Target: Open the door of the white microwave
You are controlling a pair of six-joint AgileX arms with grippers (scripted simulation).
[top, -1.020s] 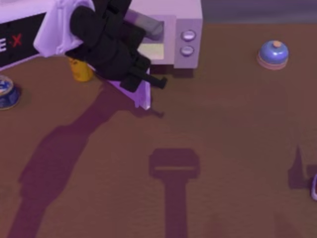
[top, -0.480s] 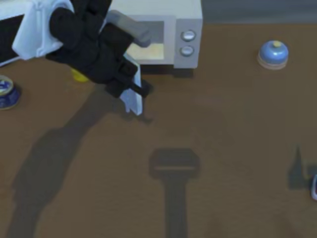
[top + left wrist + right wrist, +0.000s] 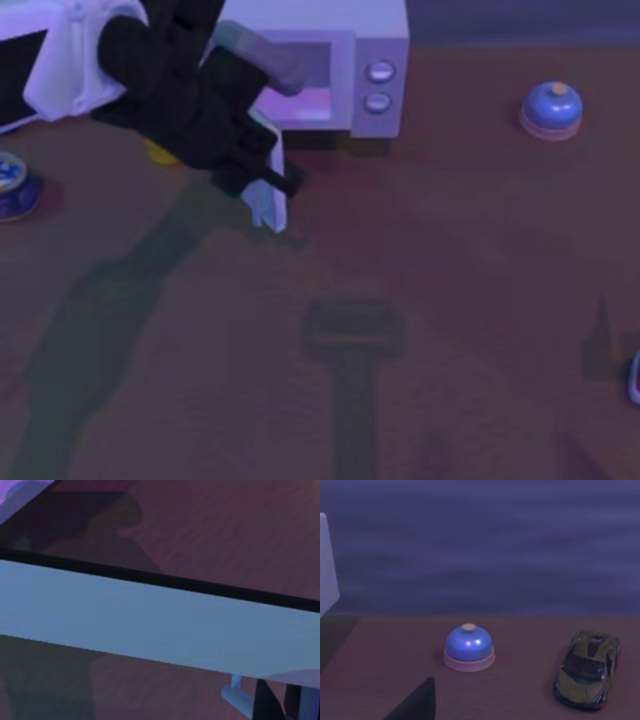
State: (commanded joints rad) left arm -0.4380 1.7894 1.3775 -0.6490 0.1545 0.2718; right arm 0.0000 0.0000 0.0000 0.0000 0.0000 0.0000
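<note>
Standing at the table's far edge, left of centre in the top view: the white microwave (image 3: 340,60), cavity exposed, the door (image 3: 271,200) swung out edge-on with its long axis running from the box toward the near side. Reaching down over that door from the far left, the left gripper (image 3: 262,178), fingers hidden under the black arm, so cannot tell whether clamped or parted. Filling the left wrist view, only the door's pale edge (image 3: 160,625); appearing solely in the right wrist view, a toy car (image 3: 587,669) beside the blue bell (image 3: 468,647).
</note>
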